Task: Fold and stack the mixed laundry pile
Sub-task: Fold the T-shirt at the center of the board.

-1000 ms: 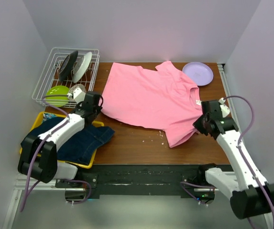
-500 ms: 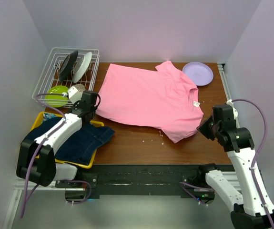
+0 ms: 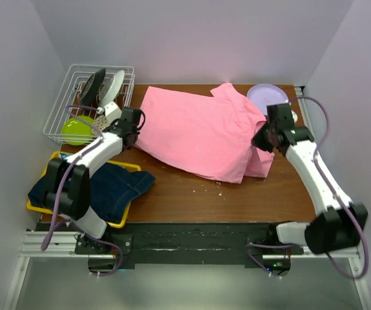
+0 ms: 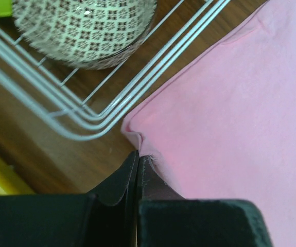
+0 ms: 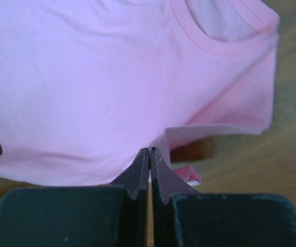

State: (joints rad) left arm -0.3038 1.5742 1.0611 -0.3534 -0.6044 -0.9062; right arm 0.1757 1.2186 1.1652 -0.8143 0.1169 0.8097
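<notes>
The pink shirt (image 3: 198,132) lies spread on the counter (image 3: 185,194). The left hand (image 4: 138,157) is closed on its corner beside the rack (image 3: 59,113), probably to anchor it. The right hand (image 5: 149,154) pinches the opposite edge, carried over to make a fold. The jacket (image 3: 117,187) lies in the tray (image 3: 115,223).

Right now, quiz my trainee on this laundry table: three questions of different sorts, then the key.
1. True or false: the denim jacket lies in the yellow tray.
2. Both jaws are shut on what? A pink T-shirt, B denim jacket, C purple plate.
3. Fill in: the patterned bowl sits in the wire ____.
Key: 1 true; 2 A; 3 rack.
</notes>
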